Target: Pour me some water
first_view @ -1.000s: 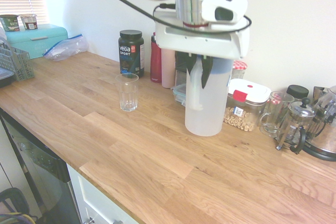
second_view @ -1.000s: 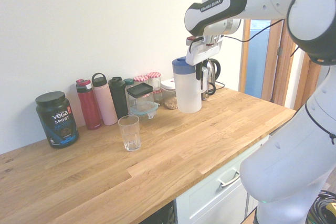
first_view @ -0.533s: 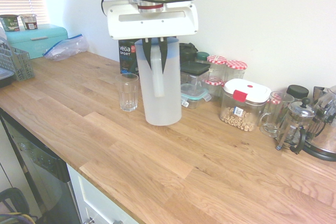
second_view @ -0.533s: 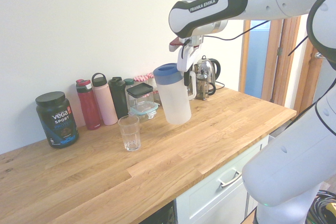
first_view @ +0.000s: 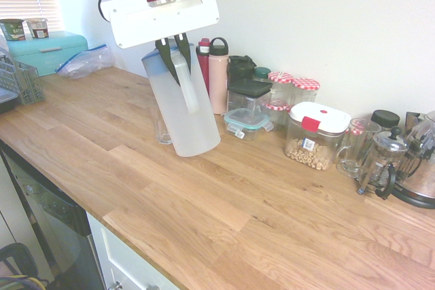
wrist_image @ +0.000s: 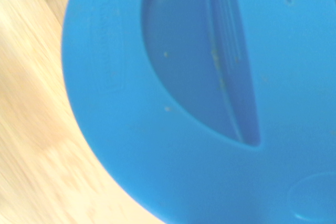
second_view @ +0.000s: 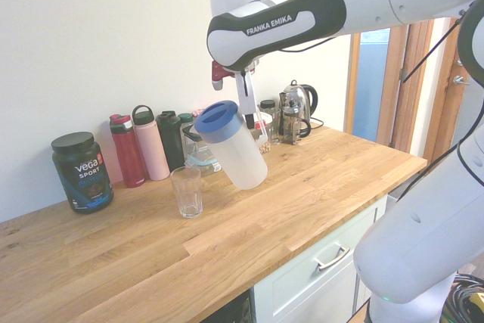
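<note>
Gripping the handle of the tall frosted-white jug (first_view: 183, 110), the gripper (first_view: 172, 49) has its dark fingers (first_view: 164, 51) clamped together on the handle's top, and it holds the jug clear of the wooden countertop (first_view: 224, 215). The jug is tilted, its blue lid (second_view: 217, 121) leaning toward the empty drinking glass (second_view: 186, 192). In the second exterior view the lid sits at about 1 o'clock from the glass, above and just beside its rim, not touching it. In the first exterior view the jug stands in front of the glass and hides nearly all of it. The water inside the jug cannot be made out through the frosted wall, and no stream shows between lid and glass. The wrist view is filled by the blue lid (wrist_image: 210, 103), with blurred wood grain along one side.

Against the wall, at roughly 10 o'clock from the glass in the second exterior view, stand a dark Vega Sport tub (second_view: 81, 171), a red bottle (second_view: 127, 150), a pink bottle (second_view: 150, 142) and a dark bottle (second_view: 169, 138). Further along the counter in the first exterior view are red-checked jars (first_view: 280, 90), a clear cereal container (first_view: 316, 135) with a white lid, a glass mug (first_view: 357, 146) and a French press (first_view: 382, 161).
</note>
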Robot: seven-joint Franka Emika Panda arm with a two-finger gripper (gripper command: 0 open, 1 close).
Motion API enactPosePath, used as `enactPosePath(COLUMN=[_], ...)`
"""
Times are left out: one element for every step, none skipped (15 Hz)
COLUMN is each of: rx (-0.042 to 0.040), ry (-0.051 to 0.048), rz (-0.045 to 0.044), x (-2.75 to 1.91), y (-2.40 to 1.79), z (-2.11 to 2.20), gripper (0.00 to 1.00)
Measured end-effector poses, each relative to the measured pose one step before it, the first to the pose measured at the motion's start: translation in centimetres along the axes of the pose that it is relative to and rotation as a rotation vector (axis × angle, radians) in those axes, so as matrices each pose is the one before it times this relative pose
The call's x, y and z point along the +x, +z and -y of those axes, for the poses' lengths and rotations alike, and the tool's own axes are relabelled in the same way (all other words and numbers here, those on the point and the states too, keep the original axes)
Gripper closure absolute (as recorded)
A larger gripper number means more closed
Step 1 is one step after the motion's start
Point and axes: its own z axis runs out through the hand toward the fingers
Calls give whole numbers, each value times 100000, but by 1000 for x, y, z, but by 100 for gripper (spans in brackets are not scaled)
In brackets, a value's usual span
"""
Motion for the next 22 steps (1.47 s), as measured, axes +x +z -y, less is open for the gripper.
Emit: enactPosePath(rx=[-3890, -3530, -3373, -3485, -3918, -3111, -2262, -1808, -2045, -1988, -2022, -2132, -1992, -1967, -1601, -855, -698, -652, -465, -440, -536, -422], ry=[-2946, -2297, -1726, -1277, -1270, -1090, -1036, -996, -1189, -936, -955, -771, -552, -311, -267, -311, -391, -348, -264, -332, -410, -357], rz=[883, 1242, 1320, 1471, 1444, 1557, 1493, 1291, 1262, 1126, 1143, 572, 254, 223, 364, 264, 117, 156, 360, 558, 438, 411], x=[696, 835, 896, 975, 1088, 1117, 957, 818, 622, 489, 284, 131, 18, -27, -33, 3, 41, 55, 59, 56, 92, 89], y=[-196, -212, -40, 82, 262, 521, 433, 480, 482, 341, 289, 118, -115, -152, -114, -69, -47, 55, 125, 175, 192, 149], z=[719, 715, 642, 775, 827, 713, 764, 662, 568, 504, 422, 250, 176, 100, 104, 144, 158, 81, 84, 94, 109, 132], gripper=[100, 100, 100, 100, 100, 100, 100, 100, 100, 100, 100, 100, 100, 100, 100, 100, 100, 100, 100, 100, 100, 100])
